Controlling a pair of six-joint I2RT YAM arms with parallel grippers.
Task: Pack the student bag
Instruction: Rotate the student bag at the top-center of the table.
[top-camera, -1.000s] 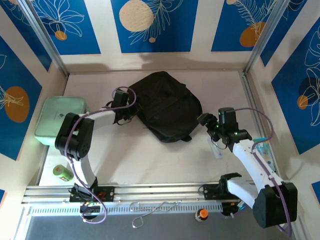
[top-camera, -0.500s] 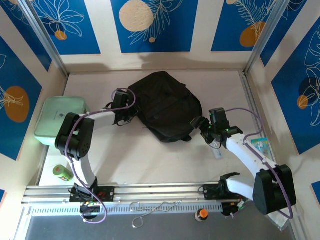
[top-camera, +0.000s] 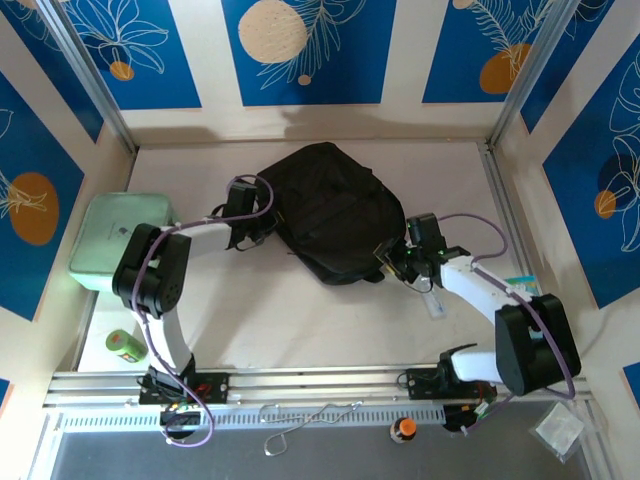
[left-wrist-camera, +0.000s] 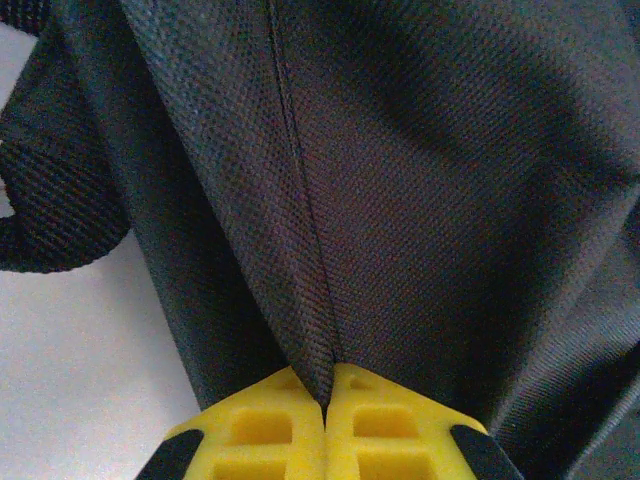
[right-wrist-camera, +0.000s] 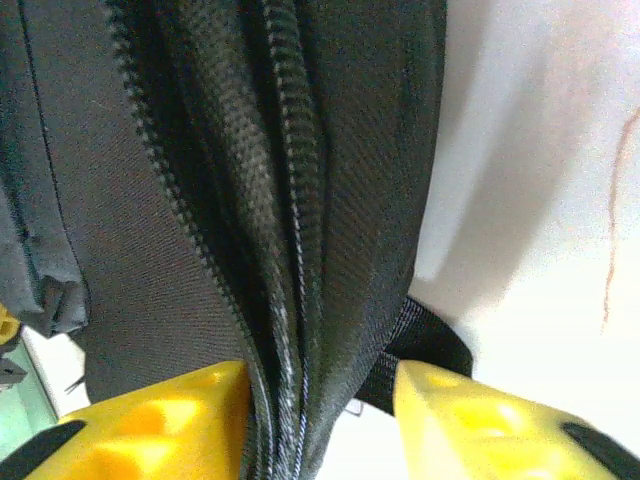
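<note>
- Student bag (top-camera: 330, 215): black fabric backpack, lying flat on the table (top-camera: 300, 320) at mid-depth, just right of centre. It sits between the two arms.
- Left gripper (top-camera: 248, 230): at the bag's left edge, with its arm reaching in from the left.
- Left wrist view: the yellow fingers (left-wrist-camera: 260, 430) are pressed together, with a thin fold of the bag's cloth nipped in the seam between them. A stitched line runs up the fabric from the pinch point. A strap loop (left-wrist-camera: 55, 210) lies to the left on the white table surface.
- Right gripper (top-camera: 392, 256): at the bag's lower right corner, with the forearm angled in from the right.
- Right wrist view: the jaws stand partly apart, straddling a bunched ridge of the bag where two zip tracks (right-wrist-camera: 290, 170) run side by side. The gathered cloth fills only part of the gap, and the right-hand finger stands clear of it, so the zip edge is not gripped yet.
- A webbing strap (right-wrist-camera: 430, 345) pokes out behind the right-hand finger.
- Mint-green zip case (top-camera: 120, 240): at the left edge of the table, apart from the bag, partly behind the left arm's elbow.
- Small green can (top-camera: 122, 345): near the left corner.
- Orange-capped item (top-camera: 403, 428): on the front rail.
</note>
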